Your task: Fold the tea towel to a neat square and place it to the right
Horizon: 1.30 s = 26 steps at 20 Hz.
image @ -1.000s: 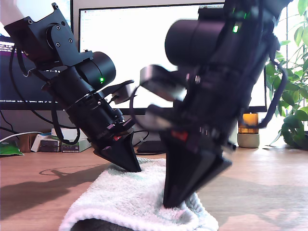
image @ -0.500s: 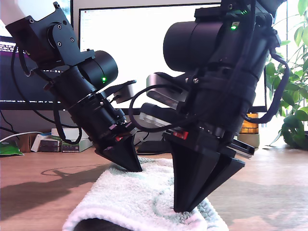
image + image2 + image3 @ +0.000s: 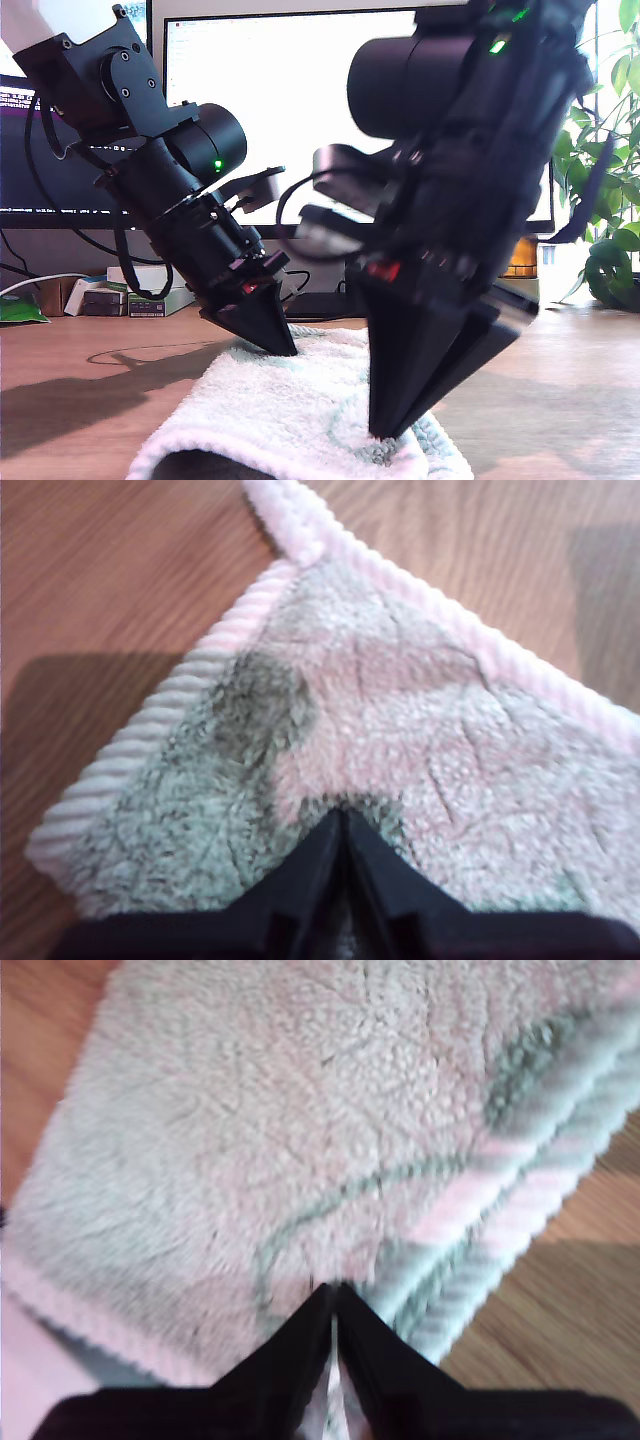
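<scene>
Here, my first gripper (image 3: pixel 340 825) and my second gripper (image 3: pixel 335 1295): jaws together, tips on tea towel (image 3: pixel 290 410) near corded hem (image 3: pixel 140 750).

Bright backlight from the glowing monitor (image 3: pixel 300 100) and daylight at 3 o'clock of the exterior view. Near arm (image 3: pixel 460 200) smeared with motion blur; far arm (image 3: pixel 170 200) sharp. Long soft shadow across the table (image 3: pixel 80 390) toward 8 o'clock. Both wrist views soft, pink-tinted, shadow patches on wood.
</scene>
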Motion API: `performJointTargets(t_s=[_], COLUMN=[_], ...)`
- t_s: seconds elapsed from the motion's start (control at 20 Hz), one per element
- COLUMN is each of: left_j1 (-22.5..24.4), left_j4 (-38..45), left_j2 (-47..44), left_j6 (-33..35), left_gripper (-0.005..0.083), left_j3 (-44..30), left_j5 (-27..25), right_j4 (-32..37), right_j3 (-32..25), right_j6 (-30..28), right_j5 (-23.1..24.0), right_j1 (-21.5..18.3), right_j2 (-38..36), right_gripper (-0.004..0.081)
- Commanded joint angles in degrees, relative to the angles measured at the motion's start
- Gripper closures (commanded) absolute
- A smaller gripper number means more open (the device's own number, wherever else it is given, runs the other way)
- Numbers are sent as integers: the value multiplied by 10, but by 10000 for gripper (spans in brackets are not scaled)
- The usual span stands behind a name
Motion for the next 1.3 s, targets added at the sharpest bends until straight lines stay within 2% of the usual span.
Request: performJointTargets(t_s=[0.0,0.2,0.35,0.5,0.8,0.95,1.25], left_j1=[1,1,1,1,1,1,1], left_j4=[-4,-12,-41,-55,-56,-32,95], left_j2=[-32,-77,-108,-143,-222,-275,-402], left_j6=[2,2,1,1,-9,-19,-54], left_gripper=[797,797,797,797,797,797,797], left_j3=[-10,-10,-11,-11,-25,-71,-246], left_j5=[4,4,4,4,12,11,1], right_j4=[9,17,14,26,69,98,207], right_j3=[-10,-10,-10,-10,-15,-43,-161], right_j6=[0,-2,-7,-60,-91,-96,-121], right_j5=[2,15,56,89,137,159,162], right_j1=[5,5,5,6,6,6,6], right_j2=[-24,-66,-84,-102,-146,-181,-278], right_gripper=[781,781,781,781,781,781,781])
